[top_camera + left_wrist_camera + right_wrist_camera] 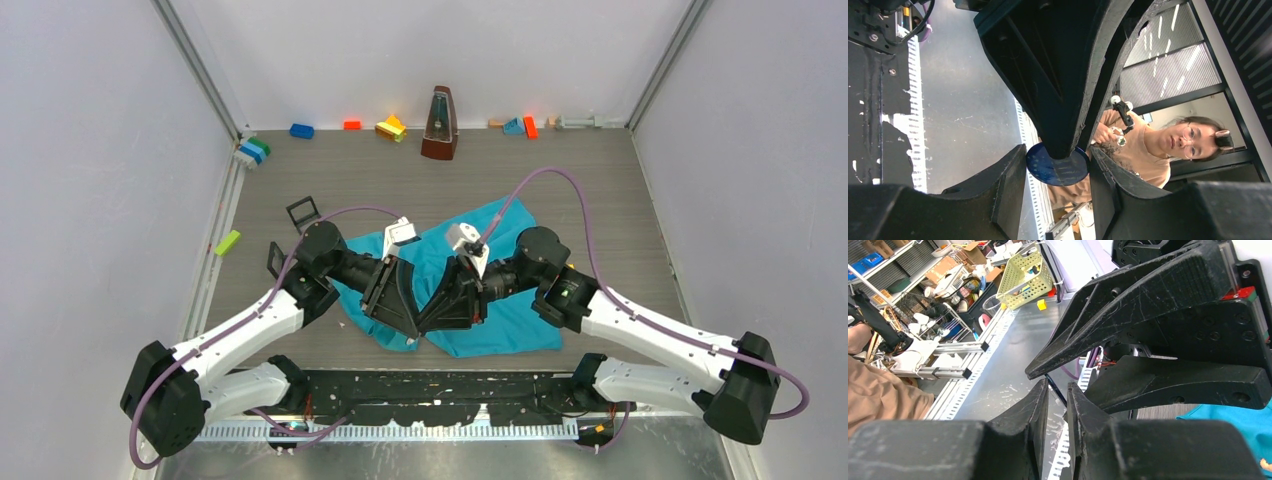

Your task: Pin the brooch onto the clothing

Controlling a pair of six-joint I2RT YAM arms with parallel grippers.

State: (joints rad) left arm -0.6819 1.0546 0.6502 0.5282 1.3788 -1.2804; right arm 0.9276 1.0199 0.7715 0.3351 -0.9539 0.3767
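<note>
Nearest, over the desk's (620, 200) front edge, the left hand (408, 335) is pinching the round blue brooch (1054, 169). The right hand (1058, 395) is showing a slit; whether it is gripping, I cannot tell. Beneath and beyond, the clothing (510, 320) is lying. Likely the clasp is being readied; next calls for piercing the fabric.

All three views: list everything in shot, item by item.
T-shirt: one, teal, spread on the table, centre.
brooch: one, dark blue disc, gripped high above the table.
metronome: one, brown, at the back.
toy bricks: several, mixed colours, back and left edges.
frames: two, black, left of the T-shirt.
onlooker: one, tan top, beyond the table.
left gripper: one, black, holding the brooch.
right gripper: one, black, jaws nearly together beside the left's.
</note>
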